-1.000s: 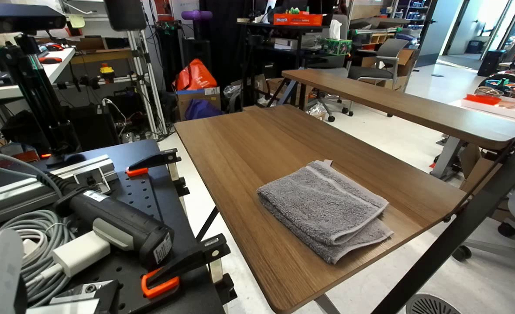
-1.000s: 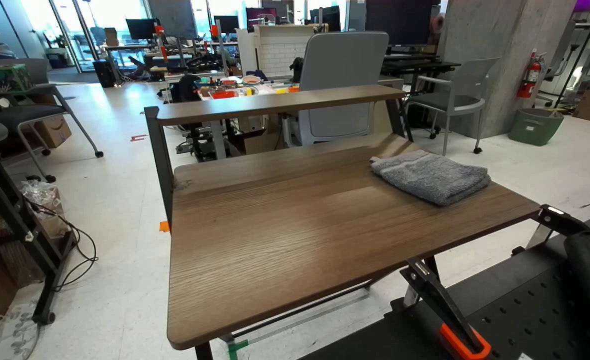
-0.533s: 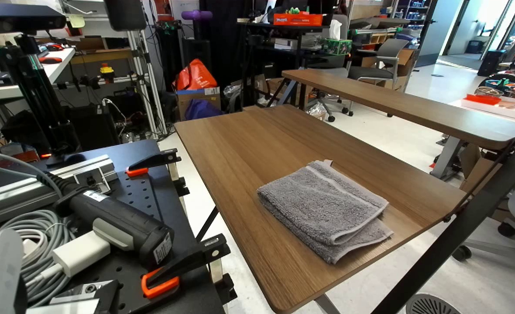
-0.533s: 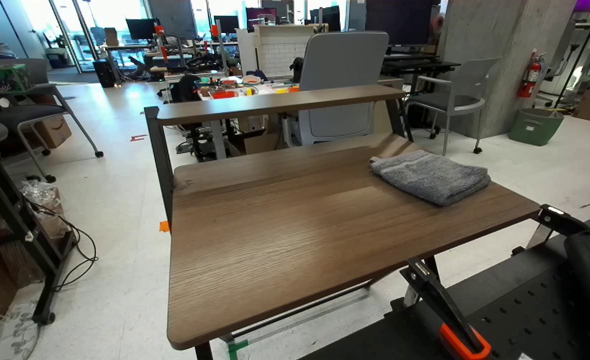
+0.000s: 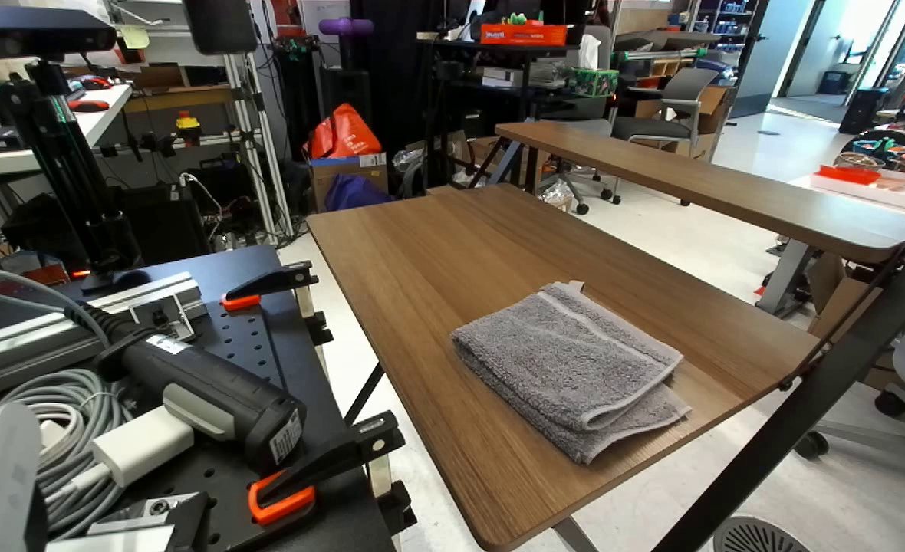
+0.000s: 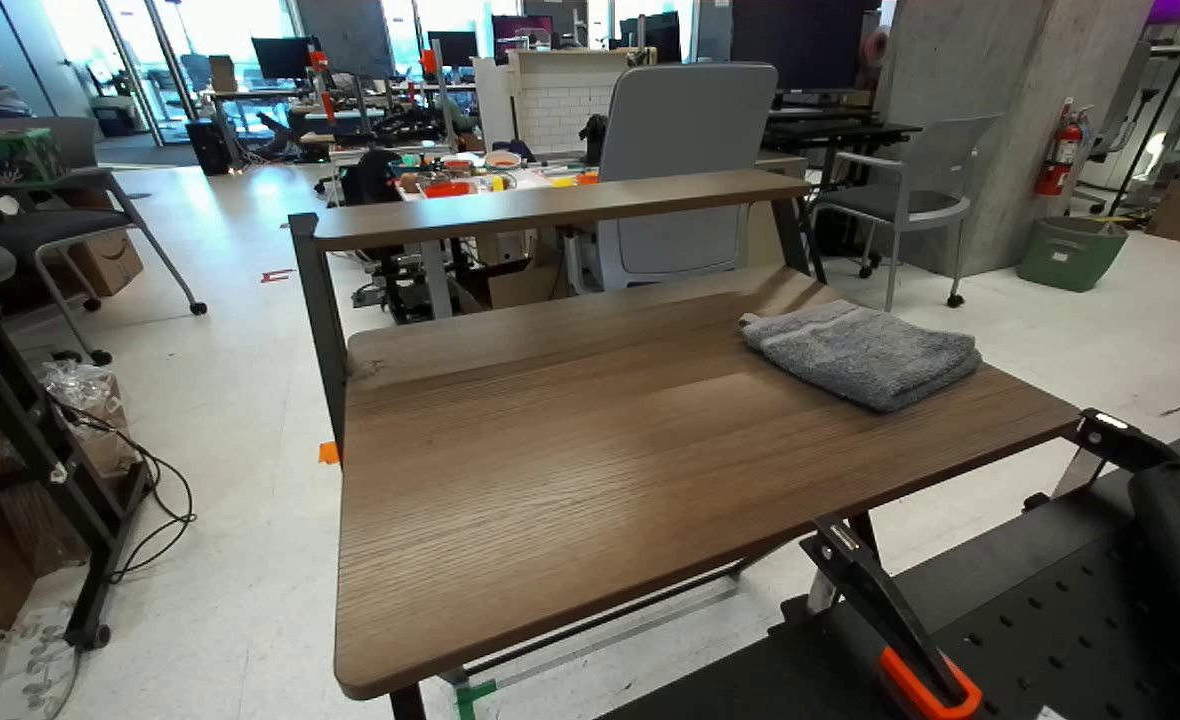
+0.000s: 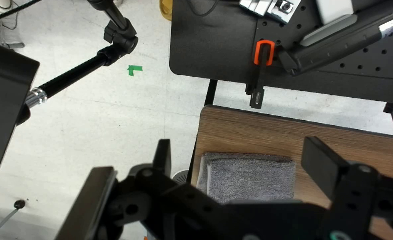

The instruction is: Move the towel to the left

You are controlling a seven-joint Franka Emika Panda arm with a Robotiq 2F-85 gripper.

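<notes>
A grey folded towel (image 5: 567, 360) lies flat on a brown wooden table (image 5: 422, 261), near one of its ends. It also shows in an exterior view (image 6: 865, 352), at the table's right end, and in the wrist view (image 7: 249, 176), where the gripper body hides its lower part. My gripper (image 7: 238, 150) is wide open and empty in the wrist view. It is above the table, with the towel seen between its two fingers and apart from them. Neither exterior view shows the gripper.
A raised wooden shelf (image 6: 560, 207) runs along one long side of the table. A black workbench (image 5: 230, 345) stands along the opposite side, with clamps (image 5: 322, 468), coiled cable (image 5: 69, 422) and a black handheld device (image 5: 207, 383). A grey chair (image 6: 685, 170) stands behind the shelf.
</notes>
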